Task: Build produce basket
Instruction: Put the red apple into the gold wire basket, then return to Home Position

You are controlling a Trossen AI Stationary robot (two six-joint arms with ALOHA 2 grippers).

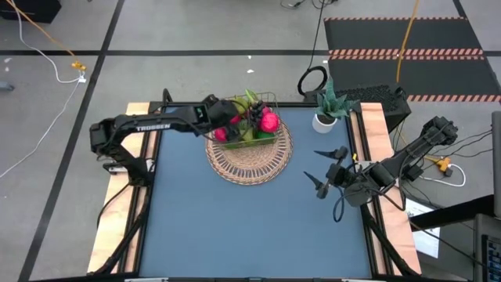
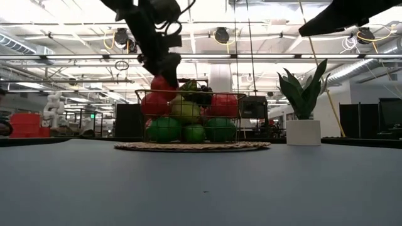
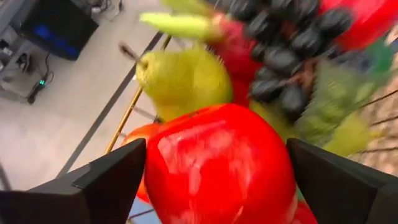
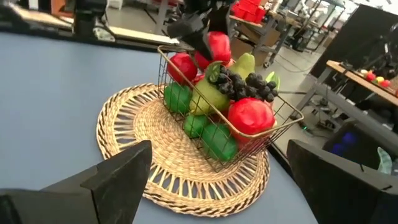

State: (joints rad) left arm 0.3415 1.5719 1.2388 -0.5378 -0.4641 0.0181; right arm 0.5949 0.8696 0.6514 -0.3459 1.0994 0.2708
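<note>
1. The basket (image 1: 252, 131) is sitting on the round wicker mat (image 1: 249, 160), toward the mat's far side, with its long axis running across the tabletop (image 1: 235, 227) from left to right.
2. The produce is filling the basket: green limes (image 2: 164, 129) are lying at the bottom, a yellow-green pear (image 3: 180, 79) and dark grapes (image 4: 245, 83) are resting on top, and a red apple (image 1: 270, 121) is lying at the basket's right end.
3. The left end effector (image 3: 214, 177) is hanging over the basket's left end, its fingers spread wide on either side of a red apple (image 3: 221, 165); whether they are touching it is not clear.
4. The right end effector (image 1: 327, 168) is waiting to the right of the mat, open and holding nothing.
5. A potted plant (image 1: 327, 106) is standing beyond the mat's right edge, near the tabletop's far corner.
</note>
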